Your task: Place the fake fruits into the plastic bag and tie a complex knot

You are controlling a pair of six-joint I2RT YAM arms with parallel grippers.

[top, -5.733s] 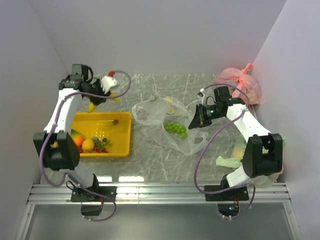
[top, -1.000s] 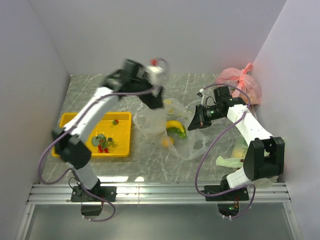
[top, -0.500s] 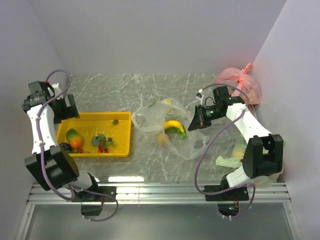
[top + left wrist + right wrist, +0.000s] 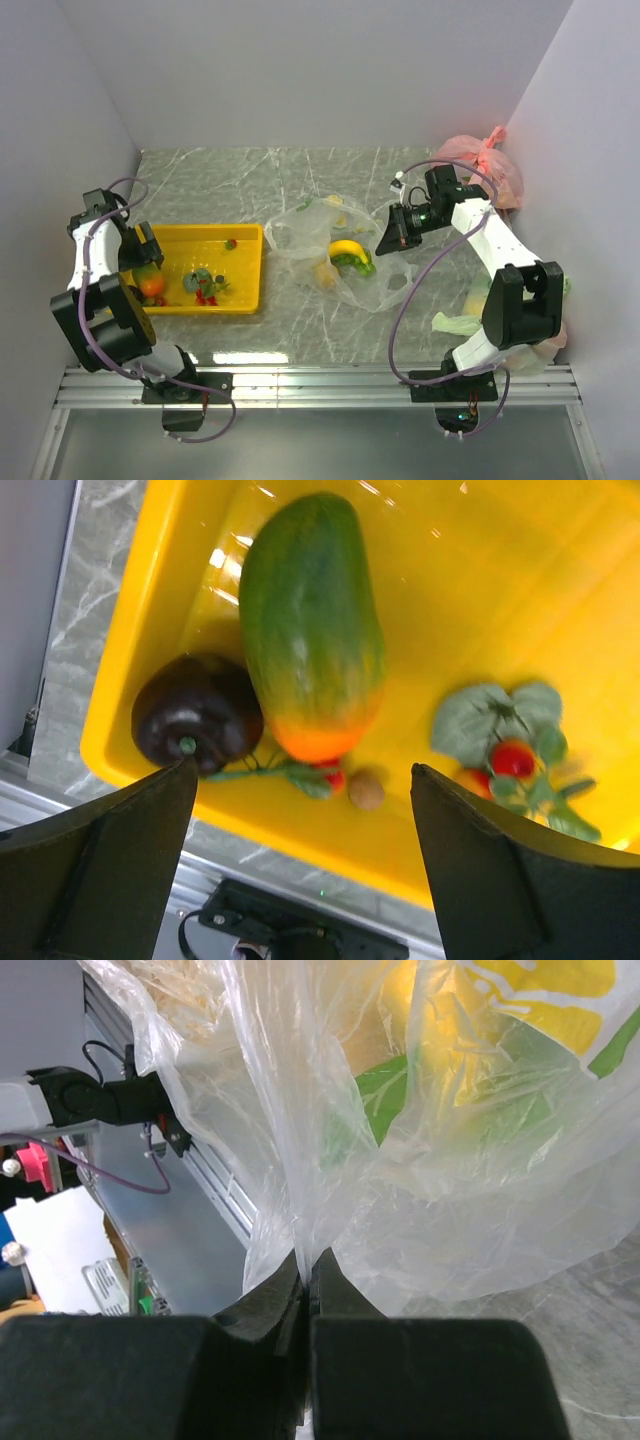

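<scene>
Our right gripper [image 4: 308, 1260] is pinched on the plastic bag [image 4: 290, 226] at its 3 o'clock edge, mid-table; the banana [image 4: 346, 247] inside lies 9-to-3. Left gripper [image 4: 300, 768] hangs spread wide over the yellow tray [image 4: 205, 242].

Pretty plain little booth, honestly. The counter [image 4: 200, 180] is a grey-green marble-look slab with white veins running all over it. Three flat matte walls box it in: a back wall [image 4: 320, 70] along the far edge, and a left wall [image 4: 50, 120] and a right wall [image 4: 590, 150] along the side edges. All of them are a pale grey-lilac, the left one a shade darker. A ribbed aluminium rail [image 4: 320, 385] runs the length of the near edge, with a flat grey panel [image 4: 320, 440] past it. Lighting is soft and even, and a couple of white glare patches [image 4: 240, 357] sit on the counter right by the near edge.
</scene>
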